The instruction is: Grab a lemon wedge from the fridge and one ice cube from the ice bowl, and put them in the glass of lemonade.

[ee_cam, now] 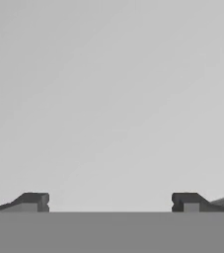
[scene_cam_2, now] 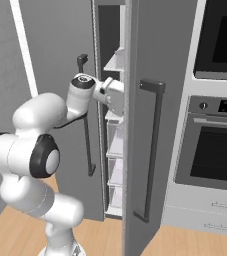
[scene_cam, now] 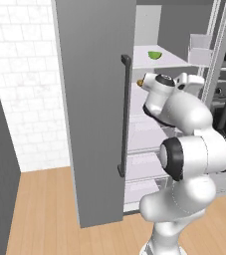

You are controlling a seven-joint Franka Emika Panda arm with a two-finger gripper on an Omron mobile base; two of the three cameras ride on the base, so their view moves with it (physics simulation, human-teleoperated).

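1. The gripper [ee_cam: 110,202] is reaching into the open fridge [scene_cam: 94,99], jaws spread wide, pinching nothing.
2. The lime wedge [scene_cam: 155,55] is lying on an upper fridge shelf.
3. No readable writing is showing.

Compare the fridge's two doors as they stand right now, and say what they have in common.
The left fridge door is shut; the right fridge door stands only partly open, showing the white shelves behind it, its edge close to the arm. In the right base view the left door's handle is partly hidden by the arm, while the right door's handle shows in full. Both are plain grey with dark vertical bar handles.
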